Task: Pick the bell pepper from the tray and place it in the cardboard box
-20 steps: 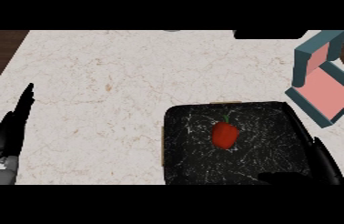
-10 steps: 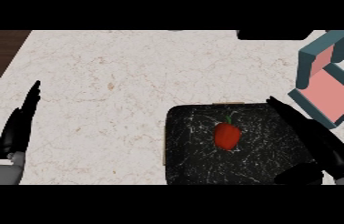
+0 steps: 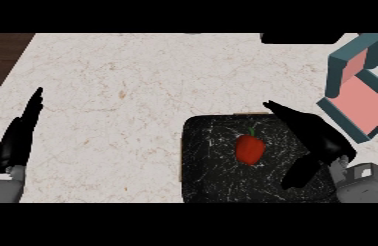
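Right hand (image 3: 321, 137) above the right part of the speckled black tray (image 3: 207, 160), spread wide; fingers (image 3: 284, 112) straight and pointing up and to the left, thumb (image 3: 299, 172) hanging apart from them, down toward the near edge; nothing held. Red bell pepper (image 3: 251, 149) just to the left of that hand, lying in the middle of the tray, green stem pointing away from the robot; level with the gap between fingers and thumb as seen from above, yet with a strip of tray showing between pepper and hand; no touch visible. Cardboard box (image 3: 353, 102) on the other side of the hand, to its right and a little farther back; blue-green walls, pink inside, set at an angle; partly cut off by the view's right edge. Pale marbled counter (image 3: 133, 90) stretching away to the left of the hand, under tray and box. Left hand (image 3: 23, 135) well apart from the pepper, far left by the counter's edge, fingers straight and pointing up, resting. Dark shape (image 3: 303, 38) at the far edge, beyond the right hand's fingertips; impossible to tell what.
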`<action>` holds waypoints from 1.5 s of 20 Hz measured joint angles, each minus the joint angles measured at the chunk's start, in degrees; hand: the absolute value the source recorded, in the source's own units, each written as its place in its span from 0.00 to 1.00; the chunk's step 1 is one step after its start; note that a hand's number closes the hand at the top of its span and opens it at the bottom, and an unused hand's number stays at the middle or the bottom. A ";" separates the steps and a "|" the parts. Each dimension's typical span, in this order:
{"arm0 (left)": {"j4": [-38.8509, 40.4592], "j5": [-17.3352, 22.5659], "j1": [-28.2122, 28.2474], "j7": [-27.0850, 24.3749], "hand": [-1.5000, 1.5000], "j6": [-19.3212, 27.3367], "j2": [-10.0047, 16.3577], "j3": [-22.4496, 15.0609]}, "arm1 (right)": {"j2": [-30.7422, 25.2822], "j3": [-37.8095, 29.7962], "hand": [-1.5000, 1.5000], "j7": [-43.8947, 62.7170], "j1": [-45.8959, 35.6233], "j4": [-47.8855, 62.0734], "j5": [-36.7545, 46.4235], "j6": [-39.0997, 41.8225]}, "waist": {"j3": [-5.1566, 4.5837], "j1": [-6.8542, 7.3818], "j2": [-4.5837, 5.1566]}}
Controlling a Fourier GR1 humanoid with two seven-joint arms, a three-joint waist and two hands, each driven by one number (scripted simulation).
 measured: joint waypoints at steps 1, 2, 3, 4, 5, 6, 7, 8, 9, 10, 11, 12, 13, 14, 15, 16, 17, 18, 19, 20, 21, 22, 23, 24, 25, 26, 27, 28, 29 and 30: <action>0.71 -0.29 0.20 -0.91 0.50 -0.19 -0.37 0.30 | 1.08 0.31 0.00 1.06 -0.46 0.10 0.86 0.71 | 0.01 -0.10 -0.01; -0.67 -0.60 1.32 -0.51 0.50 -0.06 -0.65 0.39 | 1.98 0.60 0.00 1.38 -0.53 0.54 1.86 1.21 | 0.01 -0.11 -0.04; -1.56 -0.66 1.63 -0.13 0.50 -0.65 -0.50 0.77 | 3.14 0.50 0.00 1.42 -1.18 1.81 2.70 1.78 | 0.02 -0.13 -0.04; -2.34 -0.84 1.88 0.29 0.50 -1.17 -0.36 1.33 | 3.84 -0.03 0.00 1.72 -1.40 2.05 3.23 2.80 | 0.03 -0.18 -0.05; -1.53 -1.20 1.60 -0.19 0.50 -1.36 -0.67 1.97 | 4.79 -0.28 0.00 1.57 -1.56 2.51 4.09 3.49 | 0.03 -0.26 -0.05; -0.94 -1.83 1.61 -0.65 0.50 -1.11 -1.42 2.05 | 5.70 -0.75 0.00 0.98 -2.27 3.80 4.84 4.04 | 0.04 -0.29 -0.05; -0.24 -2.25 0.70 -0.50 0.50 -1.35 -1.84 2.28 | 6.42 -1.14 0.00 1.59 -2.04 3.10 5.34 4.68 | 0.04 -0.38 -0.04; -0.08 -2.65 0.65 -0.44 0.50 -1.60 -2.14 2.68 | 7.03 -1.40 0.00 0.99 -1.41 3.30 6.43 4.98 | 0.03 -0.43 -0.06; 0.27 -3.04 0.07 -0.27 0.50 -1.85 -2.24 3.15 | 7.94 -1.69 0.00 1.39 -1.39 3.44 6.93 5.70 | 0.03 -0.47 -0.05; -0.79 -3.44 0.90 -0.10 0.50 -1.77 -2.68 3.15 | 8.91 -1.33 0.00 1.10 -0.77 3.66 8.10 5.42 | 0.03 -0.45 -0.07; -0.29 -4.10 0.47 -0.21 0.50 -1.70 -3.25 3.09 | 8.83 -2.06 0.00 0.72 0.08 2.67 8.22 6.01 | 0.05 -0.52 -0.06; -0.96 -4.14 0.62 0.30 0.50 -2.28 -3.21 3.59 | 9.30 -2.41 0.00 0.05 0.87 2.46 8.86 6.17 | 0.03 -0.54 -0.08; 0.34 -4.24 0.63 -1.07 0.50 -2.64 -3.42 4.21 | 9.61 -3.13 0.00 -0.56 0.92 2.60 9.07 6.74 | 0.05 -0.56 -0.07; -0.24 -4.59 0.90 -0.97 0.50 -2.69 -3.67 4.29 | 10.93 -3.11 0.00 -0.64 0.40 3.18 9.73 6.58 | 0.04 -0.52 -0.07; -0.60 -4.60 0.80 -0.61 0.50 -3.28 -3.52 4.84 | 11.68 -3.34 0.00 -0.95 0.44 3.16 10.05 7.06 | 0.04 -0.51 -0.07; -0.26 -4.77 0.53 -0.69 0.50 -3.61 -3.71 5.23 | 12.28 -3.78 0.00 -1.22 0.55 2.73 10.16 7.63 | 0.05 -0.53 -0.07; -0.62 -5.12 -0.06 0.11 0.50 -3.75 -3.82 5.41 | 12.78 -4.18 0.00 -1.75 0.22 3.01 10.28 8.29 | 0.04 -0.53 -0.07; 0.12 -5.41 -0.56 -0.19 0.50 -3.93 -3.92 5.83 | 13.19 -4.71 0.00 -2.12 0.30 2.55 10.26 8.88 | 0.05 -0.57 -0.06; 0.52 -5.99 -0.59 -0.55 0.50 -3.73 -4.40 5.82 | 13.43 -5.24 0.00 -1.57 0.25 1.26 9.89 10.04 | 0.05 -0.60 -0.07; 0.68 -6.02 -0.24 -0.89 0.50 -4.27 -4.24 6.22 | 14.32 -4.98 0.00 -1.13 0.43 0.39 10.21 10.30 | 0.04 -0.60 -0.08; 1.14 -6.08 0.06 -1.60 0.50 -4.59 -4.51 6.61 | 14.98 -4.89 0.00 -1.52 0.76 0.23 10.88 10.40 | 0.04 -0.59 -0.09; 1.59 -6.09 -0.54 -1.51 0.50 -4.99 -4.43 7.03 | 15.77 -4.52 0.00 -0.68 0.94 -1.07 11.13 10.93 | 0.04 -0.62 -0.08; 1.12 -6.47 -0.57 -1.17 0.50 -4.87 -4.90 7.08 | 16.61 -4.88 0.00 -0.97 0.44 -0.53 11.50 11.16 | 0.03 -0.59 -0.09; 0.90 -6.82 -0.59 -0.79 0.50 -5.04 -5.07 7.31 | 17.64 -4.80 0.00 -0.68 0.62 -0.79 12.13 11.18 | 0.03 -0.58 -0.09; 0.69 -7.09 -0.53 -0.83 0.50 -5.21 -5.29 7.56 | 18.27 -5.39 0.00 -0.63 -0.20 -0.21 12.32 11.98 | 0.04 -0.56 -0.08; 0.18 -7.69 -0.31 -0.49 0.50 -4.87 -5.92 7.26 | 18.91 -5.15 0.00 0.74 -0.14 -1.04 12.55 12.85 | 0.04 -0.56 -0.09; -0.98 -7.21 0.55 -0.22 0.50 -5.57 -5.53 7.88 | 19.26 -4.91 0.00 0.80 -0.25 -0.42 13.30 13.00 | 0.03 -0.49 -0.10; -1.72 -7.12 1.02 0.02 0.50 -6.07 -5.32 8.18 | 19.58 -4.63 0.00 1.40 -0.36 -0.17 13.78 13.70 | 0.04 -0.45 -0.10; -1.54 -7.27 0.96 -0.17 0.50 -6.29 -5.32 8.44 | 20.15 -4.34 0.00 2.00 -0.73 0.49 14.49 14.12 | 0.04 -0.45 -0.10; -1.85 -7.33 0.74 0.33 0.50 -6.61 -5.19 8.70 | 20.31 -4.35 0.00 2.34 -0.67 0.99 14.93 14.67 | 0.03 -0.46 -0.09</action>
